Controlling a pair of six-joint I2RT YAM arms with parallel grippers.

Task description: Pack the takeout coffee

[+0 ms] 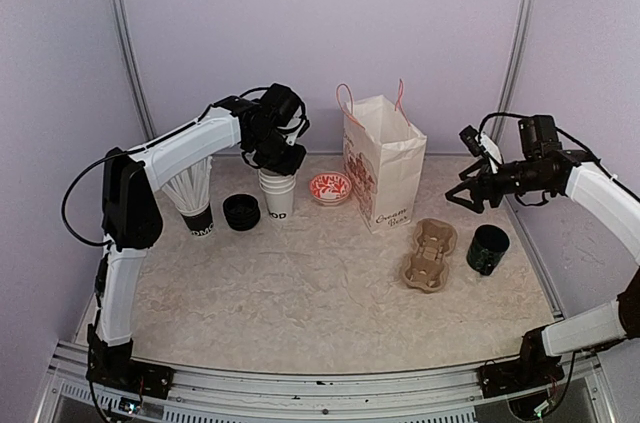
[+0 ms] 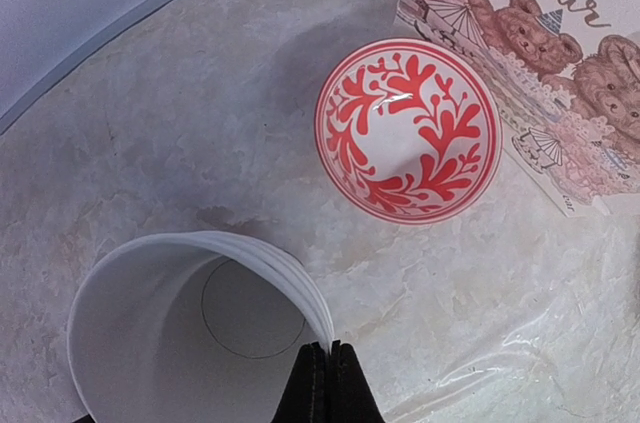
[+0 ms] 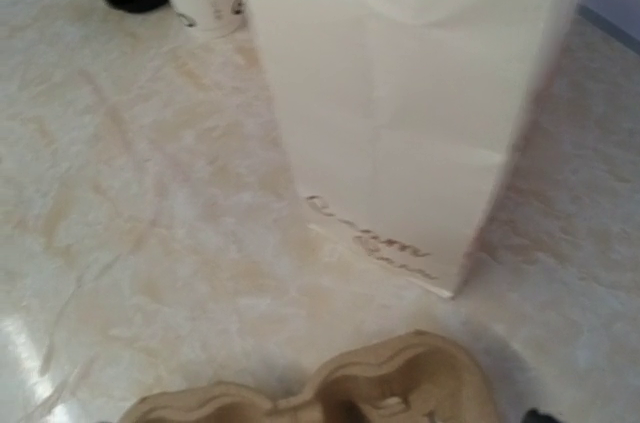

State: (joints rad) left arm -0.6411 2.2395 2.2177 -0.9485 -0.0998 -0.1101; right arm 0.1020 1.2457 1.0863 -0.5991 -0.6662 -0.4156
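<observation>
My left wrist view reads "Bear" on the bag (image 2: 545, 38), above printed teddy bears. Script on the bag's narrow side is perhaps "Cream Bear"; it is blurred. The straw cup (image 1: 201, 226) shows "DMO". Black lettering on the cups (image 1: 279, 199) is only partly legible.

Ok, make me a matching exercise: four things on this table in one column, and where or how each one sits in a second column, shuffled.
Things:
1. paper bag
2. red-patterned bowl
3. cardboard cup carrier
4. stack of white cups

Places or states:
A. lying flat in front of the bag
B. rim pinched by the left tool
C. standing upright, open at the top, at the back
D. between the cups and the bag

Pairs: 1-C, 2-D, 3-A, 4-B
</observation>
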